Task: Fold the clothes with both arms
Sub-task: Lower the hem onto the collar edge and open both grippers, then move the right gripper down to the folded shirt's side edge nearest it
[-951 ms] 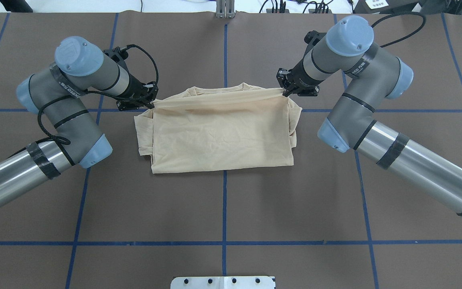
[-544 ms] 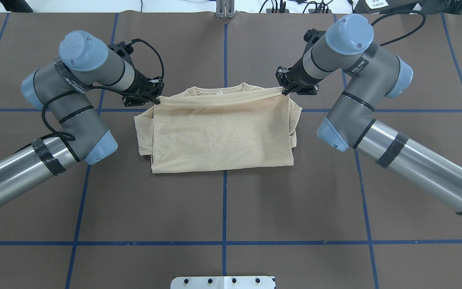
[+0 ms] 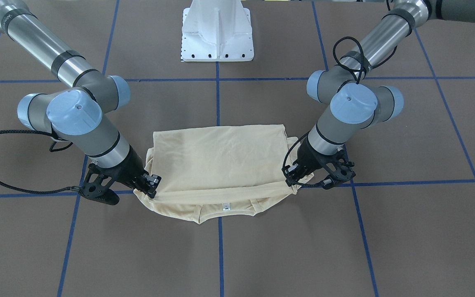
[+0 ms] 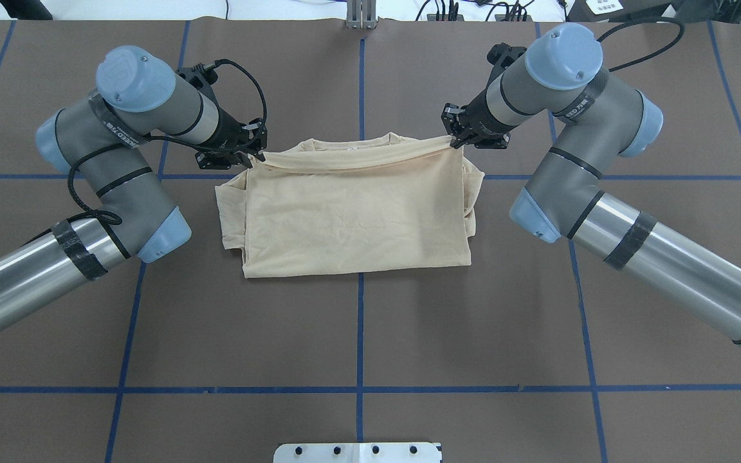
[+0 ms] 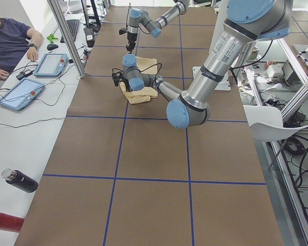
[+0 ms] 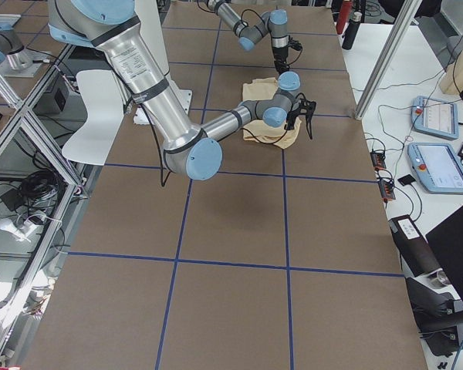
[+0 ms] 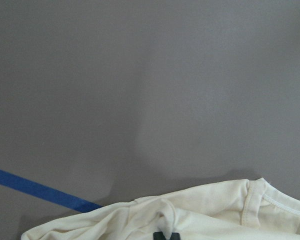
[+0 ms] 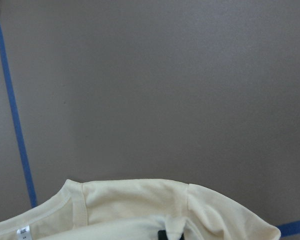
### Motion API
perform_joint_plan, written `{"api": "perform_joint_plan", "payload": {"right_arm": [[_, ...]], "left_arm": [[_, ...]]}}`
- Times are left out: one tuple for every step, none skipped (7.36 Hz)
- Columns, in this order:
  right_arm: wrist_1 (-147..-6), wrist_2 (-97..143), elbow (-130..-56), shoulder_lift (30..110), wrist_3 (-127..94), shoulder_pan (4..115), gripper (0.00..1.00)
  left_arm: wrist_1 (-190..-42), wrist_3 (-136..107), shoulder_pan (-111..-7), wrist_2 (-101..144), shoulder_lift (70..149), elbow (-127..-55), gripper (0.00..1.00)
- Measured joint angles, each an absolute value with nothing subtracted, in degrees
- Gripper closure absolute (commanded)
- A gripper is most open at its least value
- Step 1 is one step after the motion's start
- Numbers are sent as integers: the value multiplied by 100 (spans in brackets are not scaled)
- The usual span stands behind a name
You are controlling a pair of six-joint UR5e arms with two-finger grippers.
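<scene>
T-shirt (image 4: 354, 212) lies at the middle of the brown table (image 4: 357, 334), doubled over, its upper layer drawn toward the collar with the neck label (image 3: 226, 206) uncovered just past that edge. Left to right, we log the left gripper (image 4: 251, 162) with jaws opening at the layer's left corner and a bunched sleeve (image 4: 229, 212) spilling out below it. The right gripper (image 4: 454, 145) is still clamped on the right corner, the edge stretched between them. Risk as we judge it: an uneven release or further pull would skew the edge or drag the whole stack, and the loose sleeve could end up outside the fold.
</scene>
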State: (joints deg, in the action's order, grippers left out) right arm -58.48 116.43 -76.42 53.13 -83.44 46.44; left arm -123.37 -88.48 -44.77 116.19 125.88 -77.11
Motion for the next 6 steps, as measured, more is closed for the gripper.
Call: {"api": "perform_joint_plan", "payload": {"right_arm": [[-5842,11642,-7614,5316,-8343,4658,0],[-5841,11667,-7609,5316,-8329,4666,0],[-5838,11796,-7628,5316,-8301,4676,0],[-5838,12041,-7723,5369,-8292,4701,0],[-5848,12228,-8009,5598,-8295,4728,0],[-5868,12235,-8519,6019,-8310,4713,0]], "left_arm": [[-12328,-8842,-4482,11621,12573,-7717,0],[-12320,-8837,-4494,11631,12554,-7754,0],[-12298,-8835,-4509,11646,12522,-7873,0],[-12267,-8834,-4520,11657,12451,-8079,0],[-12245,-8835,-4523,11686,12356,-8306,0],[-12233,-8839,-4525,11735,12267,-8507,0]]}}
